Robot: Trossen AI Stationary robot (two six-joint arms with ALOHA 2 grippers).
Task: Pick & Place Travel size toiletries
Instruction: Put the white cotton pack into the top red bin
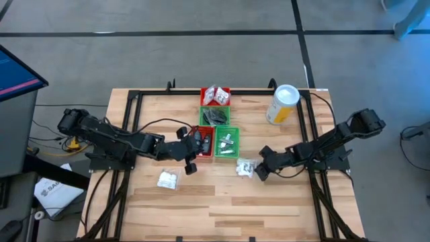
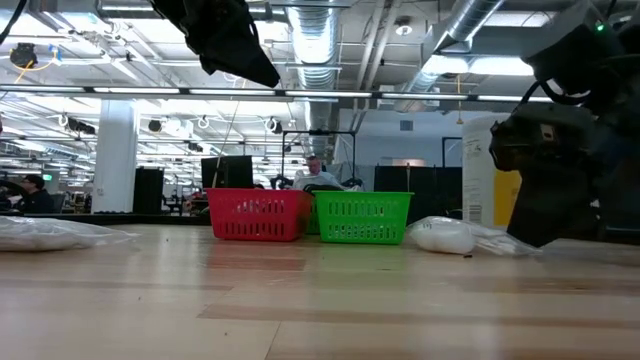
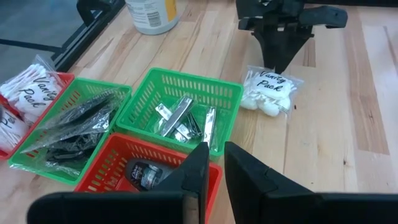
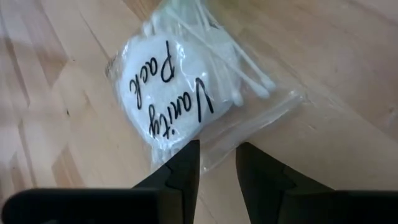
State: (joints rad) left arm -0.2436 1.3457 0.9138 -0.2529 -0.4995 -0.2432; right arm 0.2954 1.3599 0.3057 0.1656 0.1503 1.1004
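A clear sachet marked "Vanity Pack" (image 4: 165, 87), holding white pads and cotton swabs, lies flat on the wooden table (image 1: 222, 202) near its right middle (image 1: 245, 168). My right gripper (image 4: 217, 152) slants down at it, open, with its fingertips either side of the sachet's clear near edge. My left gripper (image 3: 216, 155) hovers over the near red tray (image 3: 118, 168), its fingers a narrow gap apart with nothing between them. A second sachet (image 1: 167, 179) lies left of centre. My right gripper has its fingertips (image 4: 186, 158) at the sachet's clear plastic edge (image 4: 214, 149), coming from the table's right side and slanting down. I cannot tell whether they touch it. The sachet lies flat on the table.
Four small trays stand at the middle: a far red one (image 1: 215, 95) with sachets, a green one (image 1: 215, 115) with dark items, the near red one (image 1: 203, 142), and a green one (image 1: 227, 142) with silvery tubes. A yellow canister (image 1: 282, 104) stands far right. The nearest strip of the table is bare wood.
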